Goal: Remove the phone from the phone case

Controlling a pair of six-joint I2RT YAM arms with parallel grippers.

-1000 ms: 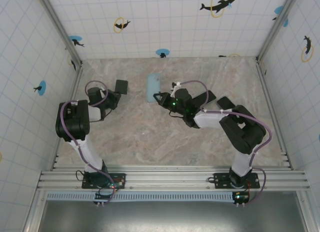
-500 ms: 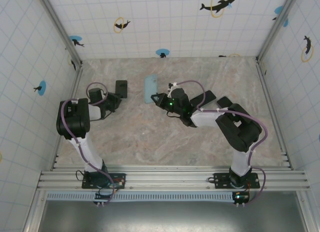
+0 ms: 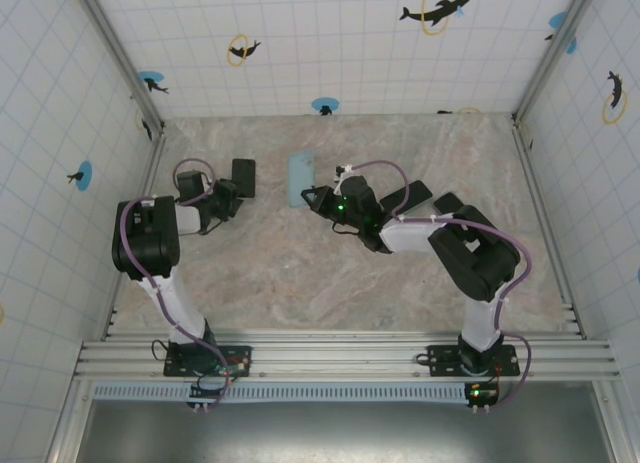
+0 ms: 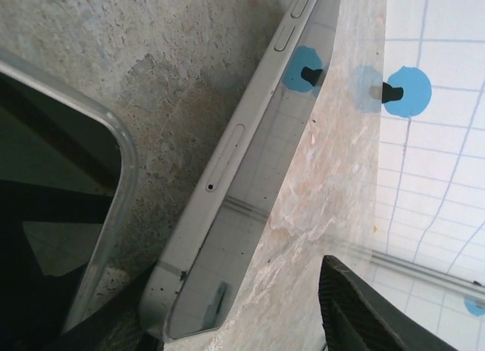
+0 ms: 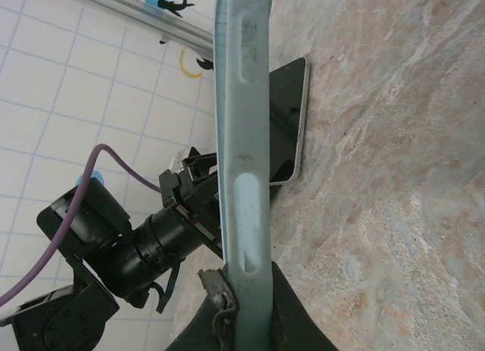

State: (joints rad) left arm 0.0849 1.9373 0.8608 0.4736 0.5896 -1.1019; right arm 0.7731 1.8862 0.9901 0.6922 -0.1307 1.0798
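Phone (image 3: pixel 243 176), black-faced with a silver edge, lies flat on the table (image 3: pixel 300 273) toward 11 o'clock. The left gripper (image 3: pixel 227 191), its arm reaching low, sits at the phone's 7 o'clock with jaws parted, clear of it. The right gripper (image 3: pixel 311 196), reaching toward 10 o'clock, pinches the pale-blue phone case (image 3: pixel 300 173) by its near end.

The left fingers (image 4: pixel 358 305) stand parted (well apart), the right fingers (image 5: pixel 294 322) pinched shut.
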